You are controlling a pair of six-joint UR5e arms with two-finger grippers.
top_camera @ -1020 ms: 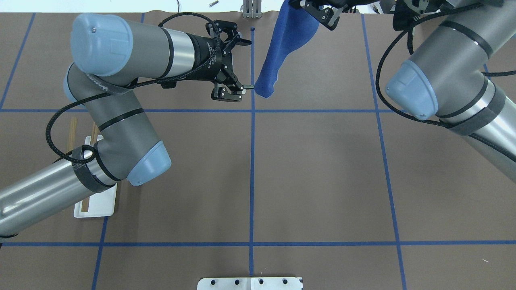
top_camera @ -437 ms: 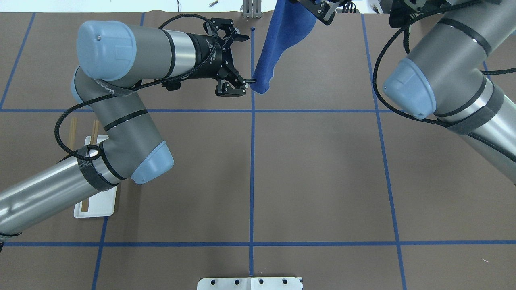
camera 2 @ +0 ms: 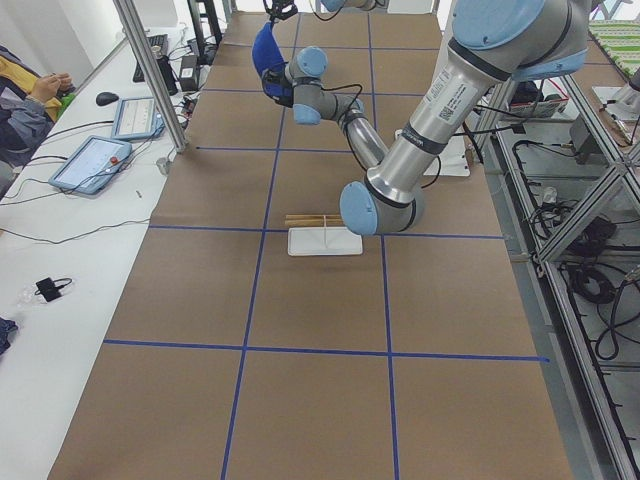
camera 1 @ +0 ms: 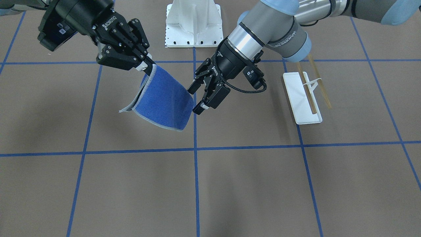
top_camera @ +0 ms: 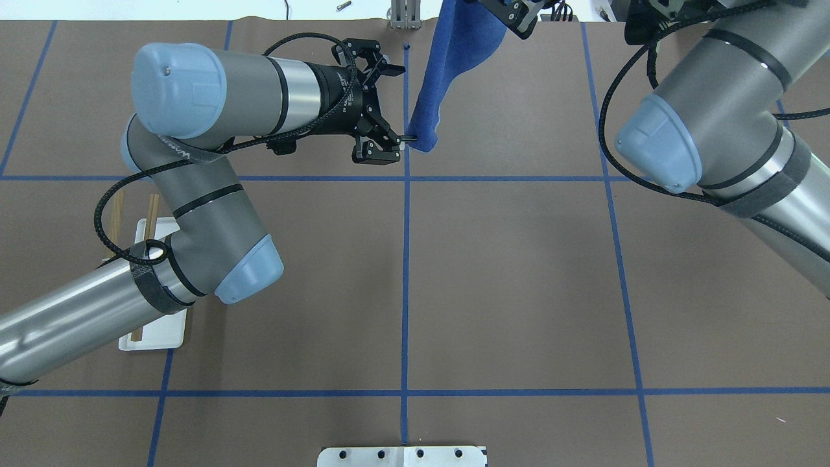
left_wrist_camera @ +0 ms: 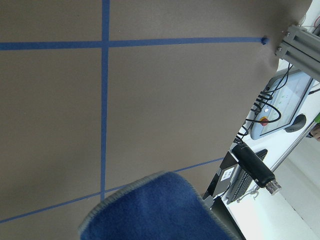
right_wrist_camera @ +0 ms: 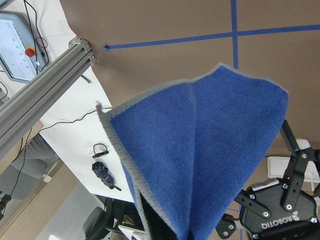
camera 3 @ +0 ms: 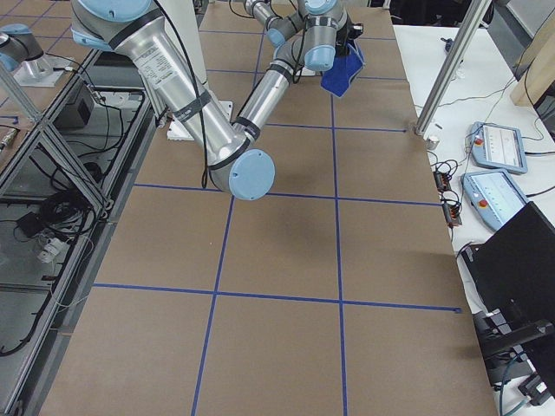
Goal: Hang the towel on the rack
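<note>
Where left arm (top_camera: 194,214) crosses, rack (top_camera: 152,334) half hidden; towel (top_camera: 447,71) top cropped.

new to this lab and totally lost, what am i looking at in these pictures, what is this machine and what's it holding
This is a robot with two jointed arms at a brown table marked with blue tape. Each arm ends in a two-finger hand. One picture looks from across the table, one from above and behind the robot, two from the table's ends, and two come from cameras on the wrists. The right hand is shut on a corner of a blue towel, which hangs in the air. The left hand is open, right beside the towel's free edge. On the table stand a small rack, which has a white tray base and two wooden rods with nothing on them yet, and a white bolted pedestal.
</note>
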